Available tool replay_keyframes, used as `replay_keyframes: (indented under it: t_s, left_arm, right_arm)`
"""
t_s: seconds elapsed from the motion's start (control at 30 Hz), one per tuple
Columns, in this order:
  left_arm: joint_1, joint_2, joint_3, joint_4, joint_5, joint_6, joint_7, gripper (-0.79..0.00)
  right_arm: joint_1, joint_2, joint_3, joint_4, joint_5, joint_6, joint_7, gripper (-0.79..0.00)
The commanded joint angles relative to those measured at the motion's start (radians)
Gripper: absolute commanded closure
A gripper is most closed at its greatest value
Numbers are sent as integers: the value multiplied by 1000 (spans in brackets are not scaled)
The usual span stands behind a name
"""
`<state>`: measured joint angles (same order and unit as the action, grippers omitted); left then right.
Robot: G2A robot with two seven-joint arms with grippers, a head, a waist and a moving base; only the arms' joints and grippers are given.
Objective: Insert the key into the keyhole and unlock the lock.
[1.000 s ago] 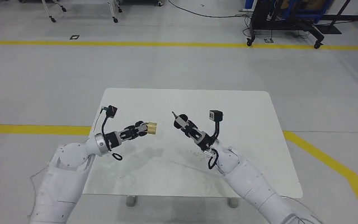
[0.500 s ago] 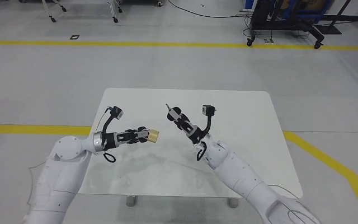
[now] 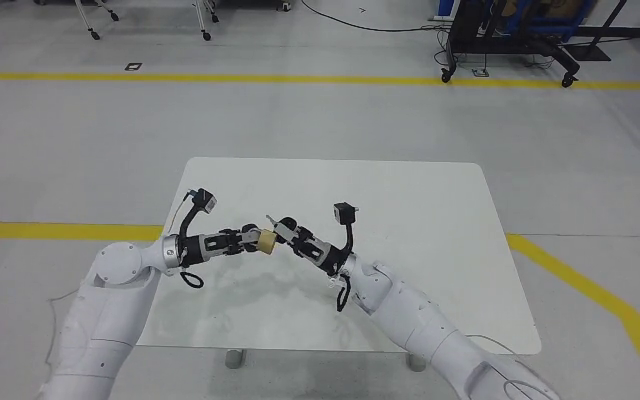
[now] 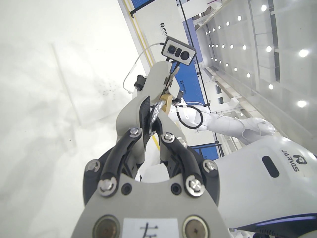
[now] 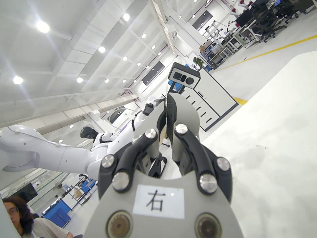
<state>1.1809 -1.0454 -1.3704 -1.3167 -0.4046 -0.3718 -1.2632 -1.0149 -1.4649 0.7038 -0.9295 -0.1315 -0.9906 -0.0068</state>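
Note:
My left gripper (image 3: 255,240) is shut on a small brass padlock (image 3: 266,241) and holds it above the white table (image 3: 420,200), left of centre. In the left wrist view the fingers (image 4: 146,110) clamp the silver shackle, and the brass body (image 4: 166,102) sticks out past them. My right gripper (image 3: 283,229) sits right against the padlock and is shut on a thin metal key (image 3: 269,215). The key points past the lock's far side. In the left wrist view the key (image 4: 174,72) shows just beyond the lock. I cannot tell if key and lock touch.
The table's near edge (image 3: 340,348) lies close under both forearms, and its right half is bare. Yellow floor lines (image 3: 300,78) run behind and beside the table. A dark wheeled frame (image 3: 510,45) stands far back on the floor.
My right arm has swung left across the table with the key, from about a hand's width away to right beside the padlock. My left gripper has shifted only slightly with the lock.

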Motion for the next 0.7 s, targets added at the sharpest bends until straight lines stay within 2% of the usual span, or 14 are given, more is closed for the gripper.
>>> replay_keyframes:
  t_s: [0.0, 0.17, 0.3, 0.53, 0.6, 0.67]
  left_arm:
    - [-3, 3, -7, 12, -15, 9, -10, 0]
    - [-12, 7, -16, 35, -30, 29, -6, 0]
    - [-17, 12, -23, 37, 36, 43, 44, 0]
    - [-19, 15, -25, 16, 82, 32, 65, 0]
    - [-15, 9, -1, 20, -26, 115, 32, 0]
    - [-34, 6, 16, 49, -62, 188, 17, 0]
  right_arm:
    - [-8, 2, 5, -9, -21, -4, 9, 0]
    - [-32, 10, 39, -45, -68, -22, -3, 0]
    - [-51, 19, 81, -76, -101, -22, -36, 0]
    - [-51, 19, 81, -76, -101, -22, -36, 0]
    - [-58, 20, 77, -85, -104, -20, -27, 0]
    - [-93, 24, 81, -109, -66, -19, -16, 0]
